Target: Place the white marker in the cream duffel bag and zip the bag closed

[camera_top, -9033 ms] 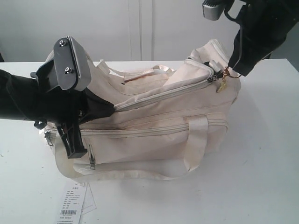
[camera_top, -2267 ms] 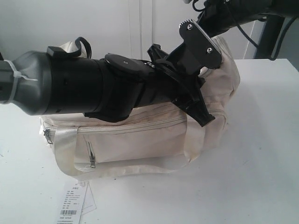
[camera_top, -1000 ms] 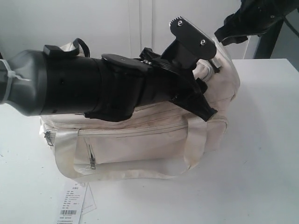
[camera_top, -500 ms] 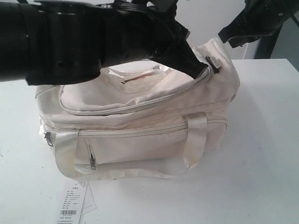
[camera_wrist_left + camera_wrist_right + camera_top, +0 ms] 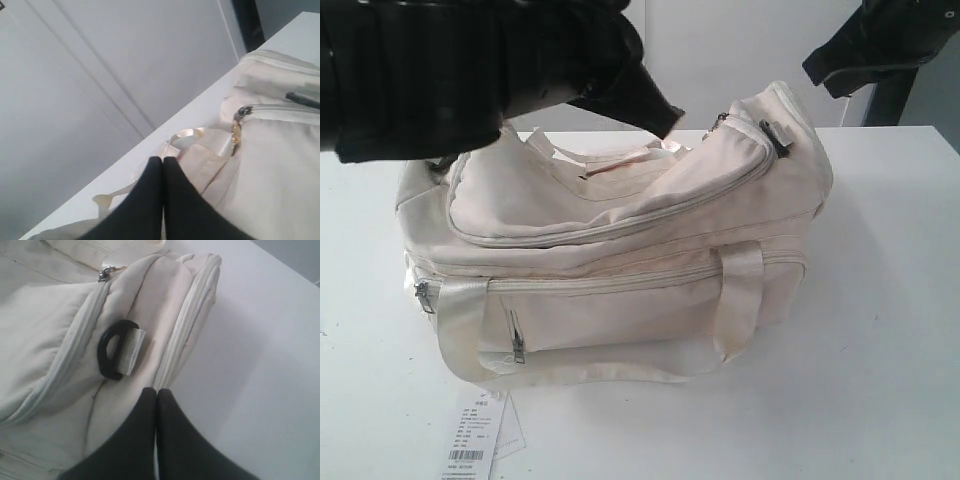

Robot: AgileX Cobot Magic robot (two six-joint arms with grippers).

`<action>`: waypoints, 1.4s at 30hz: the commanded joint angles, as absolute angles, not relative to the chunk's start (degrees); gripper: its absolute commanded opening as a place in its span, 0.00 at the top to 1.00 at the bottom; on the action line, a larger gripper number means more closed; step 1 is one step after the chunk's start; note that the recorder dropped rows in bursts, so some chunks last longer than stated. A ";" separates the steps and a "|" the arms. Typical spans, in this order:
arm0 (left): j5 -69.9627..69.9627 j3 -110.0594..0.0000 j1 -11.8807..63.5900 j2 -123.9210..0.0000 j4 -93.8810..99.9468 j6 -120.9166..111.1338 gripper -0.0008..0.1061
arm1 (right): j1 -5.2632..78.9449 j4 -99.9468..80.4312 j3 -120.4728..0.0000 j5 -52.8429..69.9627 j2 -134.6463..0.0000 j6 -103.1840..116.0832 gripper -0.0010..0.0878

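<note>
At the far left, the left arm [image 5: 440, 70] reaches in over the white table [image 5: 880, 300] as a broad black mass. The left gripper [image 5: 665, 120] hangs over the far side of the cream duffel bag [image 5: 620, 260]. In the left wrist view its two black fingers [image 5: 147, 190] are pressed together with nothing between them, above the far strap handle [image 5: 192, 136]. Whether they touch the fabric cannot be told. Near the front left, a white paper tag [image 5: 478, 440] with a barcode lies flat on the table just in front of the bag. The bag lies lengthwise across the middle of the table with its front pocket facing near. The pocket's metal pull [image 5: 517, 346] hangs at its left end, and the near strap handle [image 5: 740, 300] loops down and along the bag's base. The main zipper [image 5: 620, 215] curves across the top panel and looks closed, and its gold pull [image 5: 235, 134] sits at the right end. Just right of that, a black ring on a webbing tab [image 5: 117, 355] is fixed to the bag's right end. The white marker is not in sight in any view, so its place cannot be told. At the far right, the right arm [image 5: 880, 45] hangs above and clear of the bag. The right gripper [image 5: 156, 392] has its fingers drawn together on nothing, over the bag's right end near the ring.
</note>
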State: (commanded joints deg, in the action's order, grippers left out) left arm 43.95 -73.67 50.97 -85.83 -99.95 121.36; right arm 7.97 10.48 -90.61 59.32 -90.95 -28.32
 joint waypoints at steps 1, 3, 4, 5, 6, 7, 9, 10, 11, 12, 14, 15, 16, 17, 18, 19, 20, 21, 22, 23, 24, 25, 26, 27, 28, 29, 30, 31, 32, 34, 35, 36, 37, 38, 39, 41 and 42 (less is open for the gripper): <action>43.95 -73.05 49.84 -85.21 -99.95 121.36 0.99 | 7.97 10.48 -90.61 59.43 -90.50 -28.32 0.99; 43.84 -71.73 47.62 -83.95 -99.95 121.36 0.99 | 7.97 10.48 -90.61 59.43 -90.01 -28.32 0.99; 43.70 -71.00 46.44 -83.20 -99.95 121.36 0.99 | 7.97 10.48 -90.61 59.43 -89.79 -28.32 0.99; 43.31 -70.29 45.20 -82.42 -99.95 121.36 0.99 | 7.97 10.48 -90.61 59.43 -89.58 -28.32 0.99; 42.69 -69.56 44.20 -81.65 -99.95 121.36 0.99 | 7.97 10.48 -90.61 59.43 -89.42 -28.32 0.99; 41.84 -68.86 42.83 -80.83 -99.95 121.36 0.99 | 7.97 10.48 -90.61 59.43 -89.34 -28.32 0.99; 39.67 -67.56 40.35 -79.23 -99.95 121.36 0.99 | 7.97 10.48 -90.61 59.54 -89.36 -28.32 0.99; 38.22 -66.75 38.86 -78.29 -99.95 121.36 0.99 | 7.97 10.48 -90.61 59.67 -89.36 -28.32 0.99; 36.77 -65.93 37.35 -77.36 -99.95 121.36 0.99 | 7.97 10.48 -90.61 59.67 -89.36 -28.32 0.99; 33.71 -64.55 34.62 -75.76 -99.95 121.36 0.99 | 7.97 10.48 -90.61 59.67 -89.36 -28.32 0.99; 28.10 -62.61 30.01 -73.01 -99.95 121.36 0.99 | 7.97 10.48 -90.61 59.67 -89.36 -28.32 0.99; 25.84 -61.91 28.48 -72.15 -99.95 121.36 0.99 | 7.97 10.48 -90.61 59.67 -89.36 -28.32 0.99; 22.16 -60.61 25.98 -70.90 -99.95 121.36 0.99 | 7.97 10.48 -90.61 59.67 -89.36 -28.32 0.99; 20.21 -60.05 24.76 -70.43 -99.95 121.36 0.99 | 7.97 10.48 -90.61 59.67 -89.36 -28.32 0.99; 15.27 -59.01 22.62 -69.56 -99.95 121.36 0.99 | 7.97 10.48 -90.61 59.67 -89.36 -28.32 0.99; 12.37 -58.26 21.25 -68.99 -99.95 121.36 0.99 | 7.97 10.48 -90.61 59.67 -89.36 -28.32 0.99; 6.20 -57.18 19.38 -68.44 -99.95 121.24 0.99 | 7.97 10.48 -90.61 59.67 -89.36 -28.32 0.99; -0.53 -55.90 17.61 -67.92 -99.95 120.90 0.99 | 7.97 10.48 -90.61 59.67 -89.36 -28.32 0.99; -4.53 -55.42 16.60 -67.95 -99.95 119.96 0.99 | 7.97 10.48 -90.61 59.67 -89.36 -28.32 0.99; -12.55 -54.72 14.89 -67.89 -99.95 118.07 0.99 | 7.97 10.48 -90.61 59.67 -89.36 -28.32 0.99; -17.79 -54.21 13.88 -67.80 -99.95 117.99 0.99 | 7.97 10.48 -90.61 59.79 -89.36 -28.32 0.99; -29.43 -53.66 11.98 -67.80 -99.95 117.88 0.99 | 7.97 10.48 -90.61 59.79 -89.36 -28.32 0.99; -35.58 -53.46 11.22 -67.80 -99.91 117.19 0.99 | 7.97 10.48 -90.61 59.96 -89.36 -28.32 0.99; -44.99 -53.46 10.33 -67.80 -95.34 116.54 0.99 | 7.97 10.65 -90.61 59.96 -89.36 -28.32 0.99; -50.34 -53.46 10.00 -67.80 -91.93 116.27 0.99 | 7.97 10.81 -90.61 59.96 -89.36 -28.32 0.99; -55.92 -53.46 9.91 -67.80 -86.75 115.52 0.99 | 7.97 10.84 -90.61 59.85 -89.36 -28.32 0.99; -57.90 -53.46 9.91 -67.80 -83.89 113.55 0.99 | 7.97 10.84 -90.61 59.74 -89.36 -28.32 0.99; -59.15 -53.46 9.91 -67.80 -80.66 110.12 0.99 | 7.97 10.84 -90.61 59.61 -89.36 -28.32 0.99; -59.98 -53.46 9.91 -67.80 -77.83 106.06 0.99 | 7.97 10.84 -90.61 59.61 -89.36 -28.32 0.99; -60.07 -53.46 9.91 -67.80 -69.22 97.42 0.99 | 7.97 10.84 -90.61 59.51 -89.36 -28.32 0.99; -59.53 -53.46 9.91 -67.80 -65.54 94.10 0.99 | 7.97 10.84 -90.61 59.51 -89.36 -28.32 0.99; -57.89 -53.46 9.91 -67.80 -61.16 89.52 0.99 | 7.97 10.84 -90.61 59.51 -89.36 -28.32 0.99; -54.77 -53.46 9.91 -67.80 -57.28 82.95 0.99 | 7.97 10.84 -90.61 59.51 -89.36 -28.32 0.99; -51.63 -53.46 9.91 -67.80 -54.06 76.60 0.99 | 7.97 10.61 -90.61 59.51 -89.36 -28.32 0.99; -47.72 -53.46 9.91 -67.80 -51.10 68.37 0.99 | 7.97 10.03 -90.61 59.51 -89.36 -28.32 0.99; -41.47 -53.46 9.87 -67.66 -44.98 55.01 0.99 | 7.97 7.84 -90.61 59.51 -89.36 -28.32 0.99; -39.10 -53.46 9.87 -67.43 -41.05 50.94 0.99 | 7.97 5.83 -90.61 59.64 -89.36 -28.20 0.99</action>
